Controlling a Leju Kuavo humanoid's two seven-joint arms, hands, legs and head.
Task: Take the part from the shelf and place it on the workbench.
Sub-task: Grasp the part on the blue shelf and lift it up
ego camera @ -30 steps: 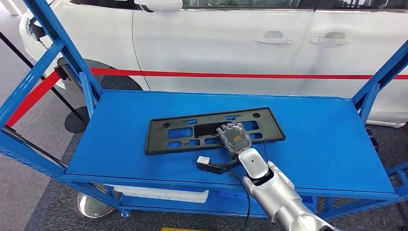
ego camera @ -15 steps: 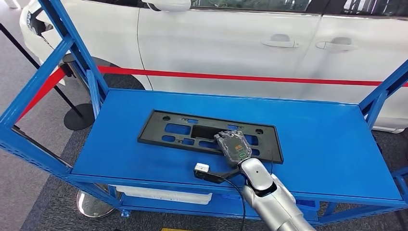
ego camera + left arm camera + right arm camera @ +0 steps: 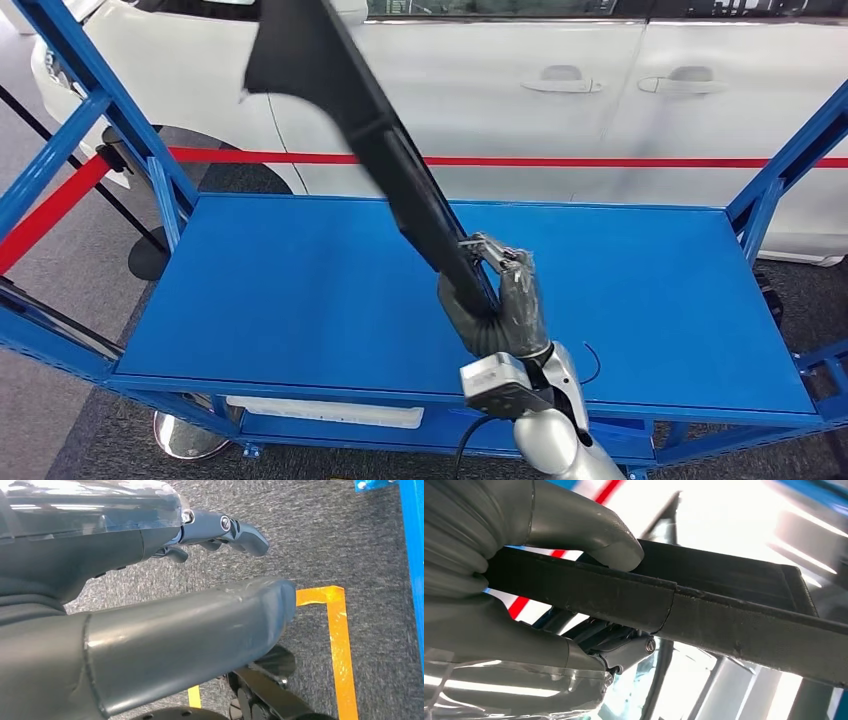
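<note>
The part, a long flat black plastic panel (image 3: 370, 130), is up off the blue shelf top (image 3: 300, 290) and stands on edge, slanting up and to the left across the head view. My right hand (image 3: 500, 300) grips its lower end above the shelf's front middle. The right wrist view shows the thumb (image 3: 589, 527) pressed on one face of the panel (image 3: 734, 615) and the fingers (image 3: 524, 645) wrapped under it. My left hand (image 3: 150, 605) hangs over grey carpet, its fingers apart and nothing in it.
Blue uprights stand at the shelf's left (image 3: 90, 110) and right (image 3: 790, 160) ends. A white car (image 3: 560, 90) is parked behind a red barrier tape (image 3: 620, 161). Orange tape (image 3: 340, 645) marks the carpet (image 3: 310, 540) near the left hand.
The panel lay flat on the shelf with my right hand on it; now it is lifted and tipped on edge in that hand. The head camera has shifted a little.
</note>
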